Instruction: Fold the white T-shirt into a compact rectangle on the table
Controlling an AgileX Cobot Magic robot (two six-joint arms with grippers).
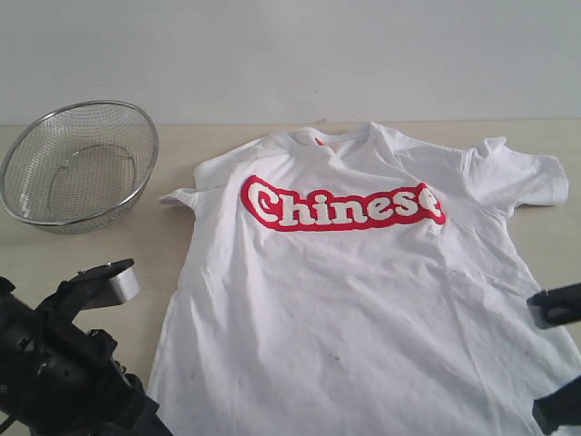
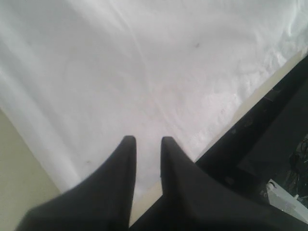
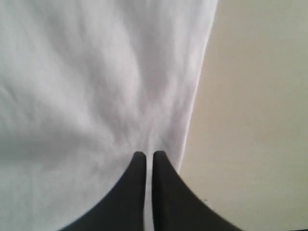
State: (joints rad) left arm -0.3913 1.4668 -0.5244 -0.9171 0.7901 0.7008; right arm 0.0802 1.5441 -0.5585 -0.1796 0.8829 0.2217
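Observation:
The white T-shirt point(image 1: 363, 300) lies spread flat and face up on the table point(image 1: 100, 259), with red-outlined lettering point(image 1: 340, 206) across the chest. My left gripper point(image 2: 147, 139) hovers over the shirt's point(image 2: 144, 72) lower left corner by the hem, its fingers a narrow gap apart with nothing between them. My right gripper point(image 3: 148, 154) is shut with its tips just inside the side edge of the shirt point(image 3: 96, 72). Creases in the cloth run toward its tips, and I cannot tell whether they pinch it. Black parts of the right arm point(image 1: 556, 306) show at the shirt's lower right.
A silver wire-mesh bowl point(image 1: 80, 163) stands at the back left, apart from the shirt's left sleeve. The left arm's black body point(image 1: 64, 363) fills the front left corner. Bare tabletop point(image 3: 255, 120) lies right of the shirt. A dark frame point(image 2: 269, 139) runs along the table's front edge.

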